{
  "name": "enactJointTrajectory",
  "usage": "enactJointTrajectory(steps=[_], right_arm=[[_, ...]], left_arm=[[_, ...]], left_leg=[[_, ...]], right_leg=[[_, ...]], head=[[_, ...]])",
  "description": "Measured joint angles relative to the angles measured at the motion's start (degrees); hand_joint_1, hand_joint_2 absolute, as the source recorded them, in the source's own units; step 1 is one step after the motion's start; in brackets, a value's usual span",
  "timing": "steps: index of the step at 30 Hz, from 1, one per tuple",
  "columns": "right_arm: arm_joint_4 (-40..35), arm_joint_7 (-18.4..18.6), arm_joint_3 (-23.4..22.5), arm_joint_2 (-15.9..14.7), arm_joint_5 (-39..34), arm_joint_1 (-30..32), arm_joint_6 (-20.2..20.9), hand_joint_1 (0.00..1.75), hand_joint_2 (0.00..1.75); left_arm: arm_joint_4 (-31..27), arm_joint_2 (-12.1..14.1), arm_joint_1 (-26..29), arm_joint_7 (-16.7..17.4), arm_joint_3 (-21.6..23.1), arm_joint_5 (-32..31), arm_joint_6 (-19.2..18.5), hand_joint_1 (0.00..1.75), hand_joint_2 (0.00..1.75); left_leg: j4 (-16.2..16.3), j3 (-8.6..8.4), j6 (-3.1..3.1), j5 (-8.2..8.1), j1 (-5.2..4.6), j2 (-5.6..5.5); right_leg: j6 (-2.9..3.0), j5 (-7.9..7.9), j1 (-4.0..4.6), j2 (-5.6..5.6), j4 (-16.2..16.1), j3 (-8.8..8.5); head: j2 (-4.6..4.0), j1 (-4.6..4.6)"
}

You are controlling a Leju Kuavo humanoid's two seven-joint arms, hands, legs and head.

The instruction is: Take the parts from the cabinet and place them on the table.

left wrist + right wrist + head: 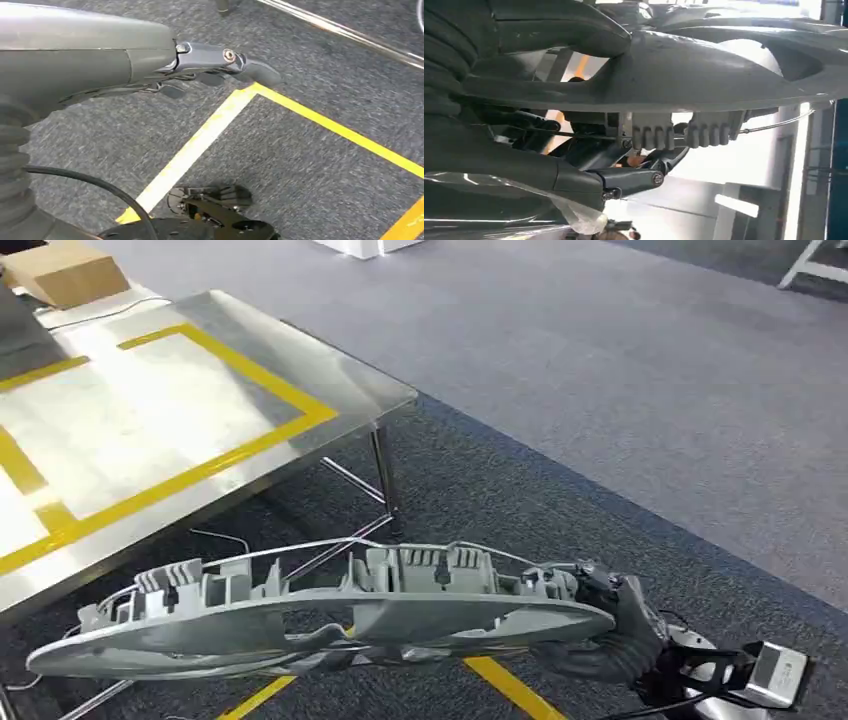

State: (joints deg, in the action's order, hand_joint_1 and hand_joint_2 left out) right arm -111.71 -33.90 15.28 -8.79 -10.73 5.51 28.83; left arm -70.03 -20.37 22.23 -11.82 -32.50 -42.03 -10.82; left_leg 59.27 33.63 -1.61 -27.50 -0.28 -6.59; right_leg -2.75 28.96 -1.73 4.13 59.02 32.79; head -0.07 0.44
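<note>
One long grey part [310, 625] hangs in my right hand [610, 640], gripped at its 3 o'clock end — my fingers [564, 27] are wrapped over its edge, the thumb under it. The part stretches level across the head view toward 9 o'clock, above dark carpet and yellow floor tape [510, 685]. The steel table [300, 360], marked with yellow tape, stands at 11 o'clock, apart from the part. My left hand [215, 65] holds nothing — fingers loosely extended over the carpet.

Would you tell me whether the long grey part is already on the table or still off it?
Off it: the right hand holds the grey part in the air over the carpet, beside the table.
</note>
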Motion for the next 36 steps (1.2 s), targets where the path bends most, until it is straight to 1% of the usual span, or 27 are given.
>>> enactJointTrajectory(steps=[2, 3, 4, 5, 6, 8, 9, 10, 12, 13, 14, 15, 18, 19, 20, 21, 23, 24, 25, 26, 28, 29, 30, 31, 33, 34, 36], right_arm=[[0.15, 0.24, 0.02, 0.04, -0.09, -0.2, 0.0, 1.75, 1.75], [0.17, 0.33, 0.02, 0.13, -0.11, -0.36, 0.0, 1.75, 1.75], [0.17, 0.42, 0.0, 0.22, -0.09, -0.49, 0.0, 1.75, 1.75], [0.17, 0.41, 0.0, 0.26, -0.13, -0.39, 0.0, 1.75, 1.75], [0.17, 0.42, 0.0, 0.28, -0.13, -0.35, 0.0, 1.75, 1.75], [0.24, 0.42, 0.0, 0.28, -0.17, -0.33, 0.0, 1.75, 1.75], [0.26, 0.42, 0.0, 0.28, -0.17, -0.31, 0.0, 1.75, 1.75], [0.26, 0.44, 0.0, 0.28, -0.17, -0.31, 0.0, 1.75, 1.75], [0.26, 0.46, 0.02, 0.28, -0.17, -0.32, 0.0, 1.75, 1.75], [0.26, 0.46, 0.04, 0.31, -0.17, -0.36, 0.0, 1.75, 1.75], [0.26, 0.46, 0.04, 0.31, -0.17, -0.31, 0.0, 1.75, 1.75], [0.26, 0.46, 0.04, 0.31, -0.2, -0.25, -0.02, 1.75, 1.75], [0.26, 0.48, 0.09, 0.41, -0.2, -0.3, -0.2, 1.75, 1.75], [0.22, 0.46, 0.09, 0.41, -0.15, -0.37, -0.2, 1.75, 1.75], [0.24, 0.46, 0.15, 0.41, -0.06, -0.45, -0.2, 1.75, 1.75], [0.24, 0.37, 0.17, 0.41, -0.04, -0.42, -0.22, 1.75, 1.75], [0.26, 0.33, 0.28, 0.41, 0.0, -0.1, -0.22, 1.75, 1.75], [0.28, 0.35, 0.31, 0.41, 0.0, -0.09, -0.28, 1.75, 1.75], [0.31, 0.35, 0.33, 0.41, 0.02, -0.09, -0.28, 1.75, 1.75], [0.33, 0.37, 0.35, 0.41, 0.02, -0.09, -0.26, 1.75, 1.75], [0.33, 0.35, 0.35, 0.41, 0.0, -0.14, -0.24, 1.75, 1.75], [0.37, 0.35, 0.39, 0.41, 0.0, -0.17, -0.22, 1.75, 1.75], [0.39, 0.31, 0.44, 0.41, -0.02, -0.23, -0.24, 1.75, 1.75], [0.44, 0.31, 0.46, 0.44, 0.0, -0.18, -0.26, 1.75, 1.75], [0.44, 0.24, 0.46, 0.44, 0.02, -0.16, -0.31, 1.75, 1.75], [0.44, 0.26, 0.46, 0.44, 0.09, -0.18, -0.33, 1.75, 1.75], [0.42, 0.24, 0.44, 0.44, 0.15, -0.19, -0.48, 1.75, 1.75]], left_arm=[[0.0, -0.13, 0.13, -0.11, -0.33, -0.17, -0.2, 0.0, 1.75], [0.0, -0.11, 0.13, -0.17, -0.5, -0.22, -0.26, 0.0, 1.75], [0.0, -0.13, 0.12, -0.2, -0.85, -0.33, -0.35, 0.0, 1.75], [0.0, -0.2, -0.01, -0.28, -0.96, -0.39, -0.35, 0.0, 1.75], [0.0, -0.2, -0.11, -0.28, -1.05, -0.48, -0.41, 0.0, 1.75], [0.0, -0.17, -0.34, -0.33, -1.16, -0.5, -0.44, 0.0, 1.75], [0.0, -0.17, -0.31, -0.33, -1.18, -0.5, -0.46, 0.0, 1.75], [0.0, -0.17, -0.25, -0.33, -1.22, -0.5, -0.46, 0.0, 1.75], [0.0, -0.15, -0.2, -0.35, -1.25, -0.5, -0.48, 0.0, 1.75], [0.0, -0.15, -0.21, -0.35, -1.27, -0.5, -0.57, 0.0, 1.75], [0.0, -0.13, -0.32, -0.35, -1.31, -0.5, -0.72, 0.0, 1.75], [0.0, -0.15, -0.46, -0.44, -1.31, -0.46, -0.83, 0.0, 1.75], [0.0, -0.15, -0.15, -0.52, -1.42, -0.2, -1.27, 0.0, 1.75], [0.0, -0.24, -0.11, -0.55, -1.46, -0.04, -1.46, 0.0, 1.75], [0.0, -0.26, -0.07, -0.63, -1.53, 0.04, -1.57, 0.0, 1.75], [0.0, -0.24, -0.27, -0.68, -1.62, 0.04, -1.64, 0.0, 1.75], [0.02, -0.37, -0.65, -0.76, -1.62, 0.07, -1.75, 0.0, 1.75], [0.04, -0.44, -0.68, -0.79, -1.62, 0.07, -1.75, 0.0, 1.75], [0.09, -0.48, -0.58, -0.79, -1.62, 0.07, -1.73, 0.0, 1.75], [0.13, -0.48, -0.57, -0.79, -1.66, 0.07, -1.7, 0.0, 1.75], [0.2, -0.52, -0.57, -0.85, -1.7, 0.09, -1.68, 0.0, 1.75], [0.22, -0.5, -0.57, -0.87, -1.7, 0.11, -1.55, 0.0, 1.75], [0.22, -0.5, -0.67, -0.87, -1.7, 0.15, -1.49, 0.0, 1.75], [0.24, -0.52, -0.64, -0.92, -1.7, 0.22, -1.44, 0.0, 1.75], [0.26, -0.52, -0.6, -0.94, -1.7, 0.22, -1.44, 0.0, 1.75], [0.26, -0.46, -0.64, -0.94, -1.7, 0.22, -1.42, 0.0, 1.75], [0.26, -0.46, -0.77, -1.03, -1.68, 0.22, -1.38, 0.0, 1.75]], left_leg=[[-0.27, 0.2, 0.67, 0.31, 0.31, -0.91], [-0.17, 0.29, 0.87, 0.2, 0.23, -1.45], [0.55, 0.3, 1.1, -0.33, 0.07, 0.34], [2.71, 1.33, 1.55, -1.82, -0.04, 3.27], [6.73, 3.24, 1.89, -3.99, 0.15, 4.87], [15.4, 7.58, 2.2, -7.48, 0.41, 5.92], [17.25, 8.6, 2.23, -7.6, 0.45, 5.97], [16.39, 8.22, 2.16, -6.31, 0.46, 6.0], [8.13, 4.2, 1.58, -1.25, 0.32, 6.64], [2.91, 1.56, 0.92, 1.1, -0.03, 8.4], [0.88, 0.36, 0.39, 0.2, -0.73, 11.11], [0.08, 0.3, 0.11, 0.1, -1.07, 11.18], [-0.11, 0.74, -0.43, 0.02, -1.17, 9.13], [-1.2, -0.26, -0.75, 0.59, -0.33, 8.36], [-1.45, -0.54, -0.94, 0.56, -0.29, 7.84], [-1.43, -0.51, -1.31, 0.58, -0.2, 7.31], [-1.4, -0.6, -1.6, 0.37, -0.18, 6.01], [-1.39, -0.74, -1.67, 0.23, -0.2, 5.58], [-1.38, -1.0, -1.63, 0.03, -0.19, 5.14], [-1.35, -1.35, -1.47, -0.23, -0.13, 4.74], [-1.06, -2.28, -1.0, -1.08, 0.03, 4.19], [-0.92, -2.34, -0.63, -1.57, 0.0, 4.08], [-0.25, -2.14, -0.22, -2.11, -0.37, 3.87], [-0.55, -2.14, 0.01, -1.98, -0.33, 3.86], [-0.71, -2.31, 0.19, -2.08, -0.28, 3.85], [-0.52, -2.61, 0.53, -2.72, -0.26, 4.02], [4.1, -0.59, 1.38, -4.77, -0.17, 5.55]], right_leg=[[0.55, 0.01, 0.43, -0.91, -0.02, 0.06], [0.95, -0.05, -0.02, -1.54, -0.35, -0.15], [1.22, -0.08, -0.03, -2.35, -0.47, -0.42], [1.65, 0.14, -0.03, -2.97, -0.47, -0.64], [1.83, 0.26, 0.14, -3.83, -0.47, -0.75], [2.07, 0.57, 0.39, -5.51, -0.46, -0.93], [2.05, 0.72, 0.44, -6.21, -0.46, -1.04], [2.05, 0.9, 0.51, -6.98, -0.46, -1.25], [1.98, 1.31, 0.68, -8.35, -0.46, -1.89], [1.89, 1.57, 0.78, -8.99, -0.47, -2.29], [1.66, 1.81, 0.87, -9.52, -0.54, -2.37], [1.2, 2.07, 1.16, -9.99, -0.42, -2.48], [0.35, 2.28, 1.17, -12.14, -1.09, -3.22], [-0.12, 2.8, 0.87, -11.25, -0.96, -2.93], [-0.28, 3.49, 0.86, -7.93, 0.52, -2.61], [-0.28, 5.14, 0.86, -5.81, 4.04, -0.81], [-0.53, 8.57, 0.8, -4.34, 13.74, 4.92], [-0.68, 8.76, 0.83, -4.25, 16.51, 7.11], [-0.75, 7.38, 0.81, -4.25, 16.32, 7.8], [-0.8, 4.87, 0.76, -4.25, 13.81, 7.25], [-0.79, -1.34, 0.56, -4.22, 4.16, 3.46], [-0.8, -1.68, 0.52, -3.93, 1.33, 2.1], [-0.26, -0.73, 0.61, -3.64, -0.42, 0.66], [0.32, -0.73, 0.67, -3.65, 0.0, 0.91], [0.79, -0.5, 0.86, -3.61, 0.04, 0.97], [1.21, -0.48, 0.39, -3.77, -0.4, 0.43], [1.98, 0.05, 0.35, -4.21, -0.47, -0.36]], head=[[0.0, 0.11], [0.0, 0.04], [0.0, 0.04], [0.0, -0.72], [0.0, -0.72], [0.0, -0.72], [0.0, -0.76], [0.0, -0.72], [0.0, -0.74], [0.0, -0.74], [0.0, -0.68], [0.0, -0.79], [0.0, -0.65], [0.0, -0.66], [-0.04, -0.22], [0.0, -0.24], [0.0, 0.11], [0.0, 0.07], [0.0, 0.11], [0.0, 0.09], [0.0, 0.09], [0.0, 0.15], [0.0, 0.2], [0.0, -0.02], [0.0, -0.02], [0.0, 0.02], [0.0, -0.74]])
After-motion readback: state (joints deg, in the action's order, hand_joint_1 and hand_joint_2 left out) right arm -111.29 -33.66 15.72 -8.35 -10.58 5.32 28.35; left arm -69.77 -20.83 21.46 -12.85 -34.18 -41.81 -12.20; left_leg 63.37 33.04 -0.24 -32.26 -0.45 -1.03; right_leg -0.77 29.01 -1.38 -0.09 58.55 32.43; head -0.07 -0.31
